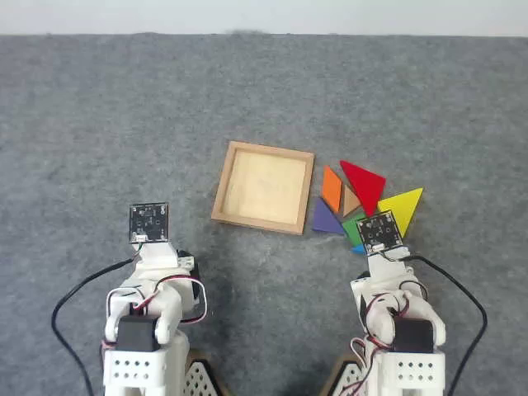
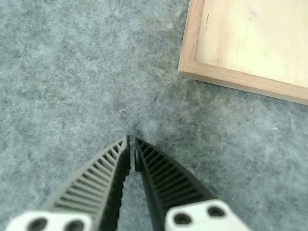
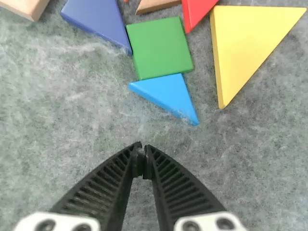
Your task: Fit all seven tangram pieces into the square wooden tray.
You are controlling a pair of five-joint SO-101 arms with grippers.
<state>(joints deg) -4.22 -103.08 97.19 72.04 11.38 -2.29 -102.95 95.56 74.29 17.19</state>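
Observation:
The square wooden tray (image 1: 264,187) lies empty in the middle of the grey mat; its corner (image 2: 192,67) shows ahead of my left gripper (image 2: 132,141), which is shut over bare mat. To the tray's right lie the pieces: orange (image 1: 331,188), red triangle (image 1: 363,185), yellow triangle (image 1: 402,206), tan (image 1: 351,201), purple triangle (image 1: 325,219) and green square (image 1: 354,227). My right gripper (image 3: 142,146) is shut, just short of the blue triangle (image 3: 167,95), with the green square (image 3: 160,46), yellow triangle (image 3: 243,43) and purple triangle (image 3: 96,18) beyond.
Grey felt mat (image 1: 124,124) covers the table, with open room to the left of the tray and behind it. A pale wall strip (image 1: 264,16) borders the far edge. Cables (image 1: 70,305) trail beside both arm bases.

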